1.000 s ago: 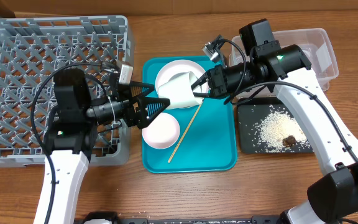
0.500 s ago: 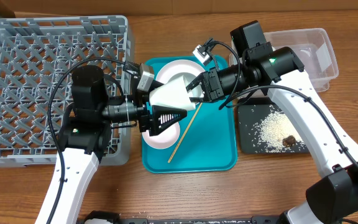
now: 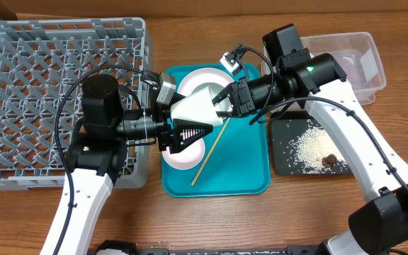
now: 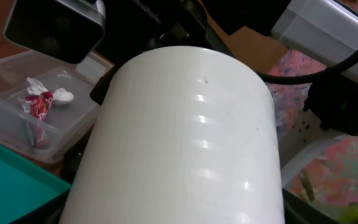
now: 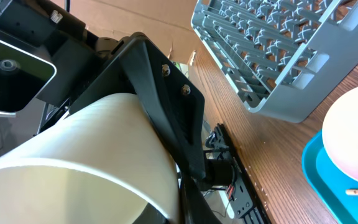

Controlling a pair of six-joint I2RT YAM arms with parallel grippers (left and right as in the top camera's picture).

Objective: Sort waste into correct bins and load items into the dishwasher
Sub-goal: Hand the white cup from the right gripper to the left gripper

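Observation:
A white cup (image 3: 192, 108) hangs on its side above the teal tray (image 3: 246, 170), held from both ends. My right gripper (image 3: 222, 99) is shut on its right end. My left gripper (image 3: 190, 122) is closed round its left part, and one black finger (image 5: 173, 106) lies flat against the cup's side (image 5: 73, 155). The cup fills the left wrist view (image 4: 185, 137). A large white plate (image 3: 205, 78) and a pinkish-white bowl (image 3: 181, 156) lie on the teal tray, both partly hidden. The grey dish rack (image 3: 48, 71) is at the left.
The clear tub (image 3: 349, 60) at the back right holds a red-and-white wrapper (image 4: 39, 102) and a white scrap (image 4: 63, 95). The black tray (image 3: 285, 159) holds rice (image 3: 310, 145) and a brown lump (image 3: 328, 160). A wooden stick (image 3: 211, 152) lies on the teal tray.
A second ago only the right gripper held the cup. The left gripper moved right to it and the cup came left. Neither arm is moving now.

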